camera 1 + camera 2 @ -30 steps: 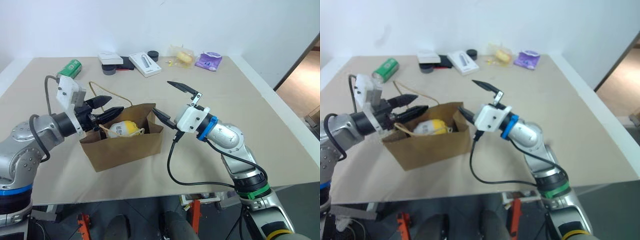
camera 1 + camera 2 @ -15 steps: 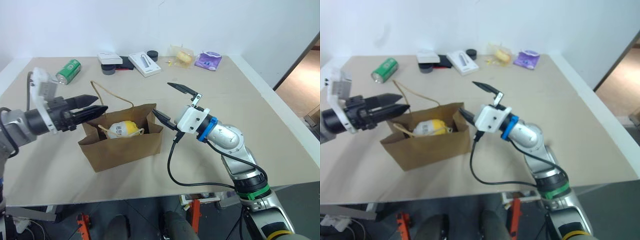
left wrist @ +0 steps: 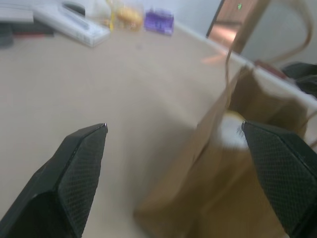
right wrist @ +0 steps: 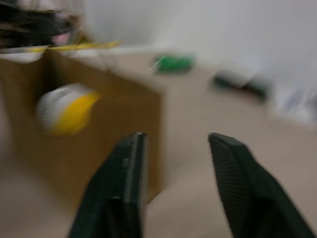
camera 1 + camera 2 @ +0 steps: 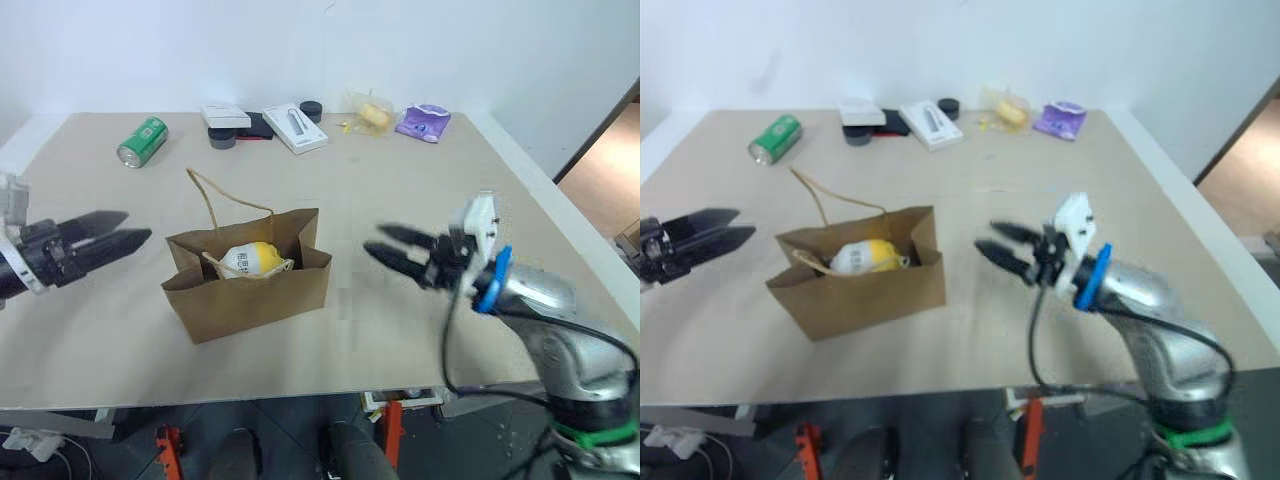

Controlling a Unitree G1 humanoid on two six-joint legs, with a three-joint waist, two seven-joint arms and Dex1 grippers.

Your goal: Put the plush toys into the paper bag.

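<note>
Item 1, left gripper point(image 5: 118, 228): you had its two black fingers point(image 3: 74, 168) spread wide, nothing between them and nothing touching them. The paper bag point(image 5: 250, 290) stood just off its tips, apart from them, with bare table point(image 5: 90, 330) in between.

Item 2, right gripper point(image 5: 385, 248): you had its fingers point(image 4: 126, 178) parted by a modest gap, empty, touching nothing. The bag stood ahead of its tips, clear of them, on the far side from the left gripper, so the bag sat between your two grippers.

Item 3, paper bag: it stood upright and open-mouthed, one cord handle point(image 5: 215, 195) looped up above the rim on the side away from you.

Item 4, white egg-shaped toy with a yellow top point(image 5: 250, 259): it lay inside the bag, its upper part showing over the rim. Count this toy as packed.

Item 5, reddish-brown toy: you could not tell from these views where it was; it might have sat low in the bag behind the near wall. By my reading, the task was at least half done, possibly finished, and that one toy was what you had left to confirm.

Item 6, beyond both grippers, far past the bag: a green can point(image 5: 141, 141), a white box point(image 5: 295, 128), a clear-wrapped yellowish item point(image 5: 370, 113) and a purple pouch point(image 5: 423, 122), all well apart from the jaws and no part of the job.
</note>
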